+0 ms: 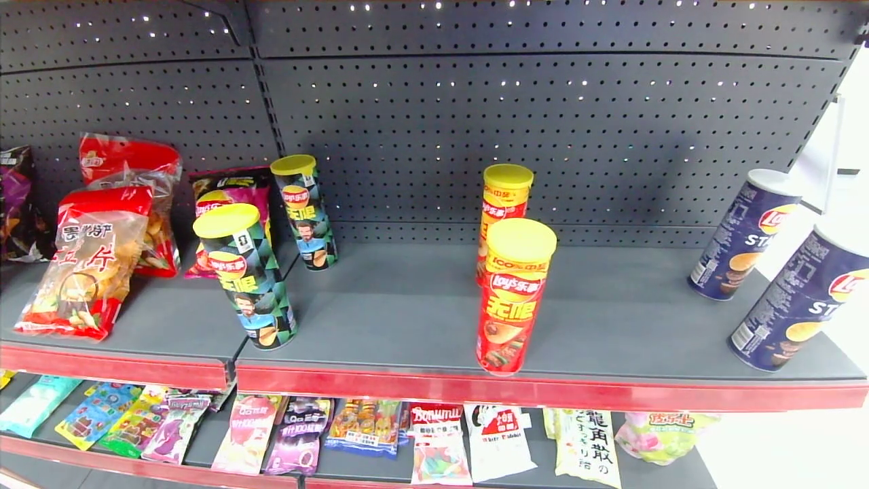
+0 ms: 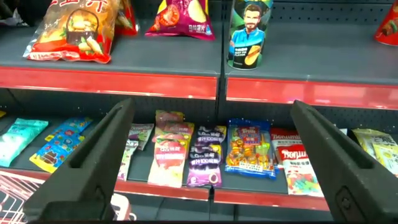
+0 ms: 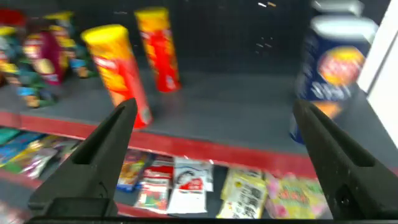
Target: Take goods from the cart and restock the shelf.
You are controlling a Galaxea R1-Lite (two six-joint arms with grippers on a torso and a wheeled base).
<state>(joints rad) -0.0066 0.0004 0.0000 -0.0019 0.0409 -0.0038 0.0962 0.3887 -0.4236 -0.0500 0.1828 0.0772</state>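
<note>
The grey upper shelf carries upright crisp cans: two red ones with yellow lids, two green-and-black ones, and two navy ones at the right end. My left gripper hangs open and empty in front of the shelves, level with the red edge under a green-and-black can. My right gripper is also open and empty. It faces the gap between a red can and a navy can.
Snack bags fill the left of the upper shelf. The lower shelf holds a row of flat candy packets. A red wire grid shows low beside the left gripper. The shelf ends just past the navy cans.
</note>
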